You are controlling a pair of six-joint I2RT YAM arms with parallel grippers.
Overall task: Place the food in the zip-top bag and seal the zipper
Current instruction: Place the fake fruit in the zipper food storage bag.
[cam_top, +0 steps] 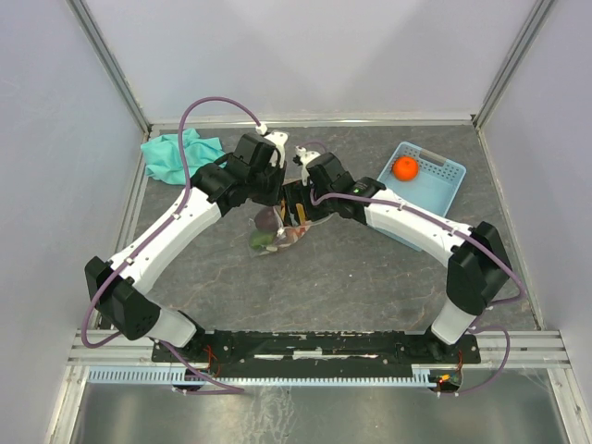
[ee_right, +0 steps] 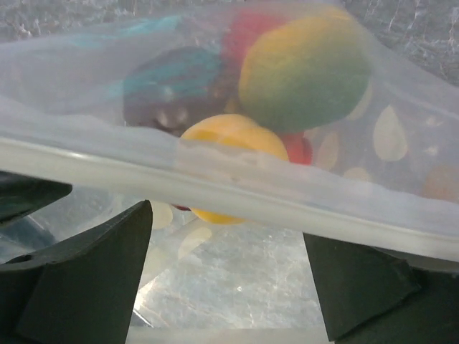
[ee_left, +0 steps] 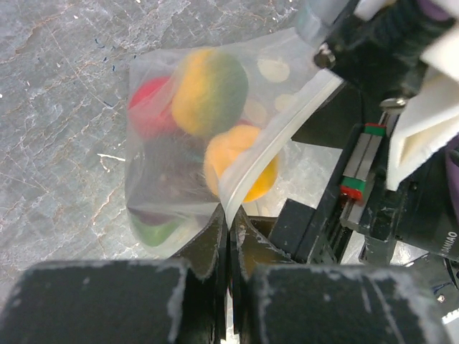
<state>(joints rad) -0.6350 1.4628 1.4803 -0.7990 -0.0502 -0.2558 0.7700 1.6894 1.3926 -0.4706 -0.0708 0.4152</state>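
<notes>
The zip-top bag (cam_top: 271, 231) lies mid-table between both arms, with several toy fruits inside. In the left wrist view the bag (ee_left: 150, 179) holds a yellow-green fruit (ee_left: 211, 89), a red one (ee_left: 147, 107), an orange-yellow one (ee_left: 244, 161), a green one (ee_left: 154, 229) and a dark one. My left gripper (ee_left: 229, 215) is shut on the whitish zip strip (ee_left: 269, 136) at the bag's corner. My right gripper (ee_right: 226, 222) is open, its fingers (ee_right: 93, 279) wide apart below the zip strip (ee_right: 229, 190), not pinching it. One orange fruit (cam_top: 404, 167) sits in the basket.
A light-blue perforated basket (cam_top: 444, 190) stands at the back right. A teal cloth (cam_top: 176, 153) lies crumpled at the back left. The two wrists are close together over the bag, the right arm's body (ee_left: 387, 143) right beside my left gripper.
</notes>
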